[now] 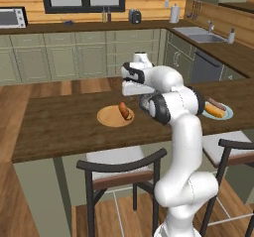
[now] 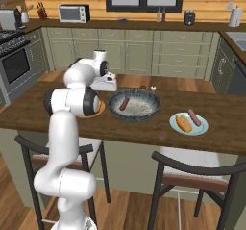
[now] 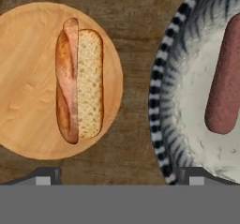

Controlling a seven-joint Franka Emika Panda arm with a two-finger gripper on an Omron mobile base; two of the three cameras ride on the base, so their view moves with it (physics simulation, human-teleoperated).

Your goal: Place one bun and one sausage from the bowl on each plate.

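On a dark wooden kitchen counter (image 2: 226, 123), the white arm's gripper (image 3: 119, 176) hangs with its jaws spread wide and nothing between them — poised over the strip of bare wood separating the tan wooden plate (image 3: 28, 101) from the dark patterned bowl (image 2: 134, 105). A split bun (image 3: 79, 80) lies on the wooden plate, toward its right side. One reddish-brown sausage (image 2: 124, 103) rests on the pale inside of the bowl, which sits about midway along the counter. Toward the counter's right end, close to its near edge, the pale blue-green plate (image 2: 189, 124) carries a bun (image 2: 183, 122) and a sausage (image 2: 194, 117) side by side — well apart from the bowl.
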